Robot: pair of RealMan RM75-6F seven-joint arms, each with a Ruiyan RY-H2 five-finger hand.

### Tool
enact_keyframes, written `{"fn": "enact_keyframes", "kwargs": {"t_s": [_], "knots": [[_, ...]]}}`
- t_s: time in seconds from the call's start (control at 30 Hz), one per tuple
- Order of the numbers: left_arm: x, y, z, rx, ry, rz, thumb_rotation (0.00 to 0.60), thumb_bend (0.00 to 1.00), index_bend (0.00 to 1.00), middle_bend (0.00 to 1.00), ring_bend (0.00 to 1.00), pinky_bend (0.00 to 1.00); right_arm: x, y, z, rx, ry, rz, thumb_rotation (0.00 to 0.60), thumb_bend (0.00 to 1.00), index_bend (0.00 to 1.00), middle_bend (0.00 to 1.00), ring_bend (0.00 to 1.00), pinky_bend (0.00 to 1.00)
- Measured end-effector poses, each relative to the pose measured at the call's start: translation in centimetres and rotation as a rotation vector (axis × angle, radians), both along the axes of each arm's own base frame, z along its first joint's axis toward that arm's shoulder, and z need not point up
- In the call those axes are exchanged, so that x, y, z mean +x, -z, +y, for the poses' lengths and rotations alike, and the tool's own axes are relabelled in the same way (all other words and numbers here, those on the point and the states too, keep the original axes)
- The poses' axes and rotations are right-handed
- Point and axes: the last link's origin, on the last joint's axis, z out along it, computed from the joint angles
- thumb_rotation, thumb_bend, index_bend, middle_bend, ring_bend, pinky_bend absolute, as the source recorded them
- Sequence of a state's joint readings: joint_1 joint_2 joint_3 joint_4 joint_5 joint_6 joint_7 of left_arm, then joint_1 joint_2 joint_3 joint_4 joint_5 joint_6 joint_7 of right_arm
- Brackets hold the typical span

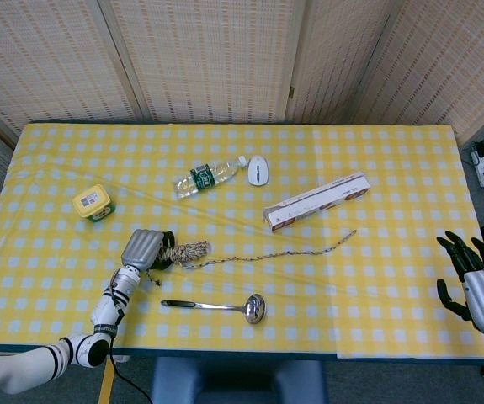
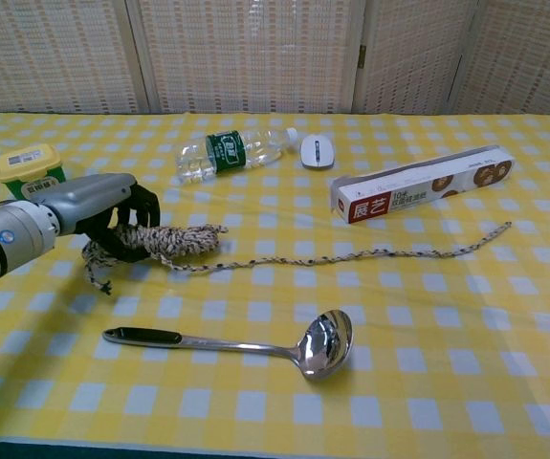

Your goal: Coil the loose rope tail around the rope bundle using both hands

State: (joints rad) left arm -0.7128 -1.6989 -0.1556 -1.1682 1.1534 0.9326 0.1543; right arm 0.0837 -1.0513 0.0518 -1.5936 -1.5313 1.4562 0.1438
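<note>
A speckled beige rope bundle [image 1: 187, 250] [image 2: 181, 240] lies on the yellow checked table. My left hand [image 1: 145, 249] [image 2: 102, 208] grips its left end, dark fingers curled around it. The loose rope tail [image 1: 279, 252] [image 2: 370, 253] runs right across the cloth and ends below the long box. A short rope end [image 2: 95, 265] hangs under the hand. My right hand [image 1: 470, 282] stands off the table's right edge, fingers spread, holding nothing; the chest view does not show it.
A steel ladle [image 1: 221, 306] [image 2: 255, 346] lies in front of the rope. Behind it lie a water bottle [image 1: 203, 176] [image 2: 231, 151], a white mouse [image 1: 258, 169] [image 2: 317, 150] and a long box [image 1: 316, 200] [image 2: 420, 184]. A yellow tub [image 1: 93, 202] [image 2: 30, 166] stands at the left.
</note>
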Motion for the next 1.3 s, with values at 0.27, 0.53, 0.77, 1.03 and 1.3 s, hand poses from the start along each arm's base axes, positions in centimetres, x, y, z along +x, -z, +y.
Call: {"fn": "enact_keyframes", "kwargs": {"t_s": [0.27, 0.53, 0.77, 1.03, 1.3], "knots": [[1.0, -1.8, -0.7, 0.018, 0.086, -0.120, 0.600, 0.58, 0.68, 0.68, 0.63, 0.73, 0.8, 1.8, -2.9, 0.062, -0.004, 0.018, 0.600, 0.56, 0.33, 0.19, 0.22, 0.11], [2.1, -2.6, -1.9, -0.002, 0.112, -0.174, 0.600, 0.58, 0.68, 0.68, 0.63, 0.73, 2.9, 6.4, -7.7, 0.208, -0.042, 0.072, 0.600, 0.56, 0.36, 0.19, 0.17, 0.11], [1.9, -2.9, -2.3, 0.003, 0.099, -0.183, 0.600, 0.58, 0.68, 0.68, 0.62, 0.73, 4.5, 11.2, -11.8, 0.296, -0.070, 0.134, 0.600, 0.56, 0.41, 0.19, 0.15, 0.11], [1.6, -2.8, -2.5, -0.006, 0.081, -0.180, 0.600, 0.58, 0.68, 0.68, 0.62, 0.73, 4.1, 15.0, -14.3, 0.322, -0.051, 0.189, 0.600, 0.56, 0.44, 0.19, 0.14, 0.11], [1.5, -2.5, -2.7, -0.021, 0.073, -0.172, 0.600, 0.58, 0.67, 0.68, 0.62, 0.73, 3.7, 17.5, -15.3, 0.312, -0.040, 0.198, 0.600, 0.40, 0.44, 0.19, 0.14, 0.11]]}}
